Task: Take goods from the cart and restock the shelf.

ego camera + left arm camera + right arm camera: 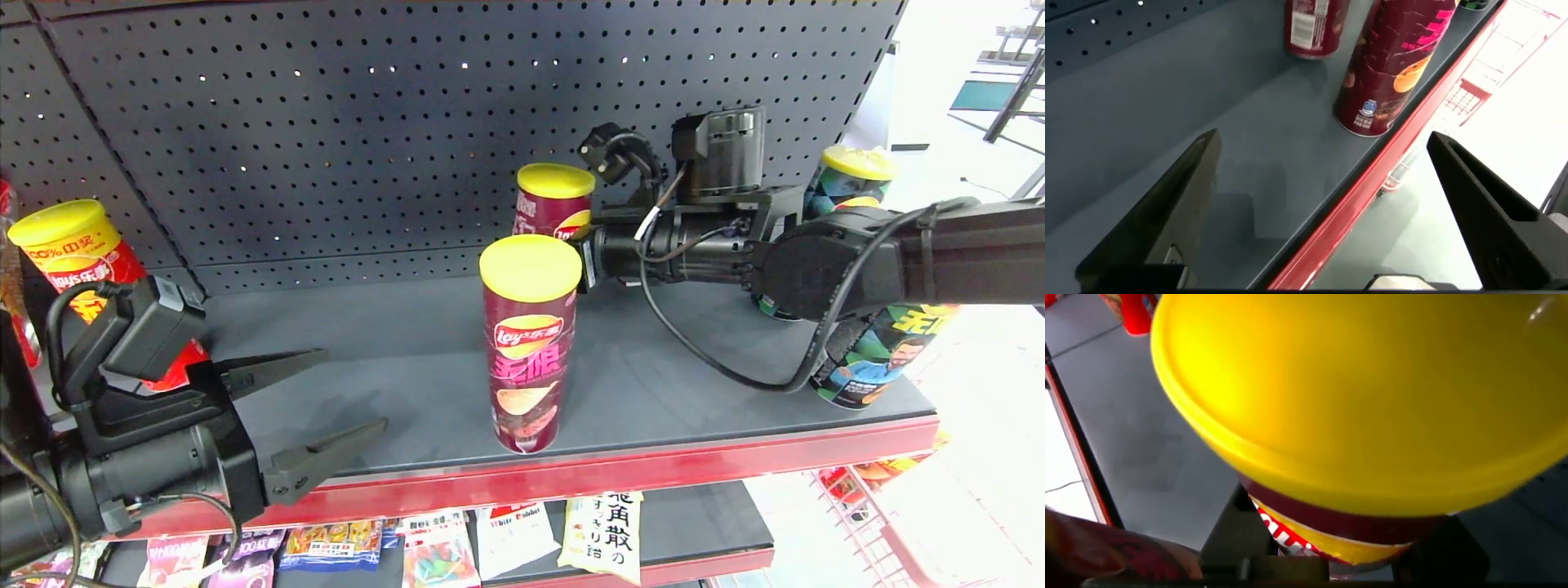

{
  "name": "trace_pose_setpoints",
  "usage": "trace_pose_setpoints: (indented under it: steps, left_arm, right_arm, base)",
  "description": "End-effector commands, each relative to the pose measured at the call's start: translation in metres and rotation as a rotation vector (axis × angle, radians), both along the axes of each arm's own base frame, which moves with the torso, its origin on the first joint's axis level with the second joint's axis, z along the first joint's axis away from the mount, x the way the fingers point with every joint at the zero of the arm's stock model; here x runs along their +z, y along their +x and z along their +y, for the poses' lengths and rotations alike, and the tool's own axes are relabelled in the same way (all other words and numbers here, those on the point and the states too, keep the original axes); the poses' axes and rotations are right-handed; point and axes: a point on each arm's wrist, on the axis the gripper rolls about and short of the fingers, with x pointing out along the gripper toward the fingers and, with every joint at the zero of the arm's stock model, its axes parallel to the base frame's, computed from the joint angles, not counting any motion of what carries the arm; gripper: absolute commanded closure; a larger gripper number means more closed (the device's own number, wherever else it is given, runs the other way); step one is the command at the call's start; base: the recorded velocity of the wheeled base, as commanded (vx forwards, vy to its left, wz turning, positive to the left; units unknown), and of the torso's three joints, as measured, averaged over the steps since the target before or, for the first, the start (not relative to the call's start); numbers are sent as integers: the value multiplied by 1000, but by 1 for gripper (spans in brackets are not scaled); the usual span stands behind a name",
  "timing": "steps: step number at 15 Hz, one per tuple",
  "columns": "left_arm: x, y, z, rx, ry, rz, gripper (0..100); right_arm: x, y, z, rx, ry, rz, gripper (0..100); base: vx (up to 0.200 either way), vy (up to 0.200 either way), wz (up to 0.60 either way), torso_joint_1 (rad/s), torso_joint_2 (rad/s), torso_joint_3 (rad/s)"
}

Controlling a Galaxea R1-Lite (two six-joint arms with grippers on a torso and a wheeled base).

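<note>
Right gripper [581, 243] grips the rear can [553, 202], a maroon tube with a yellow lid, upright near the back of the shelf [392, 359]. A matching front can [526, 343] stands just before it, near the red lip. Left gripper [356, 389] hangs spread wide and empty over the shelf's left front, beside a red can [82, 253]. Green cans [873, 359] stand at the right end.

A maroon can [1323, 531] with a wide yellow lid [1364, 392] is sitting between the dark fingers [1231, 539] of the end effector [1343, 551], which are pressing against its sides. Beyond the end effector, the grey shelf [1151, 449] is stretching toward a red can [1131, 310].
</note>
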Motion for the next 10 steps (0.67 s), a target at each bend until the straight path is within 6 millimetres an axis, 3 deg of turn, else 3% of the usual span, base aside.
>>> trace_pose_setpoints:
  steps: [1,4,5,10]
  left_arm:
    - [0,0,0,1,0,1,0]
    - [-1,1,0,1,2,6,0]
    - [-1,1,0,1,2,6,0]
    - [-1,1,0,1,2,6,0]
  right_arm:
    - [-8,4,4,4,-9,13,100]
    - [-6,5,2,-2,-8,10,100]
    - [-6,5,2,-3,-10,5,0]
    - [4,-7,-7,-13,-8,-1,0]
  base:
    - [0,0,0,0,0,0]
    - [0,0,0,0,0,0]
    - [0,0,0,0,0,0]
    - [0,0,0,0,0,0]
